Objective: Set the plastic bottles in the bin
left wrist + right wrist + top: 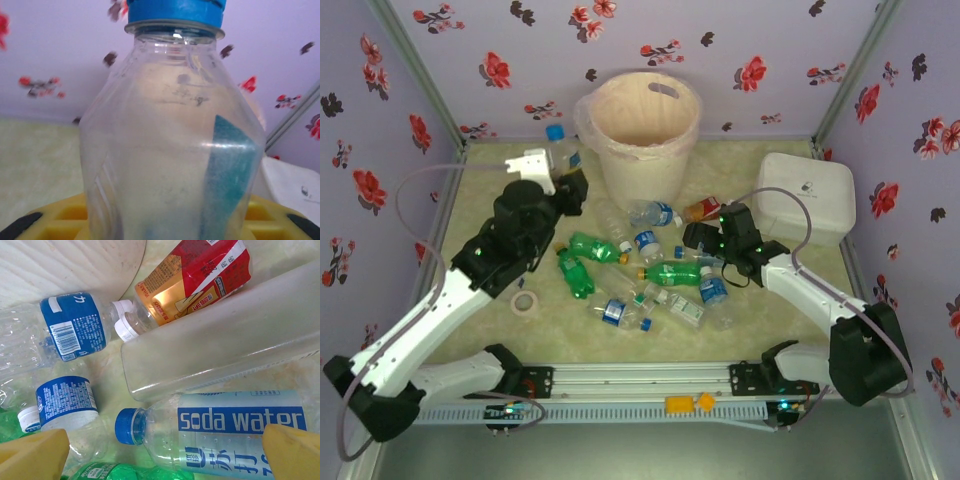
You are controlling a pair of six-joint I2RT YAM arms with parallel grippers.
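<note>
The left claw grips 1 clear blue-capped bottle upright, just left of the bin. It is best lifted over the rim and centred before release. The right claw hangs wide open over the soda water bottle.

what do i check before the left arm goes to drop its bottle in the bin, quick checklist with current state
1. Grip: the left gripper is shut on the clear blue-capped bottle: ok.
2. Bottle over the mouth of the bin: not ok. In the top view it sits left of the rim.
3. Bottle high enough to clear the rim: cannot tell.
4. Bin upright with its mouth unobstructed: ok.
5. Path clear of the right gripper: ok. It is open, low over the soda water bottle, to the right of the bin.
</note>
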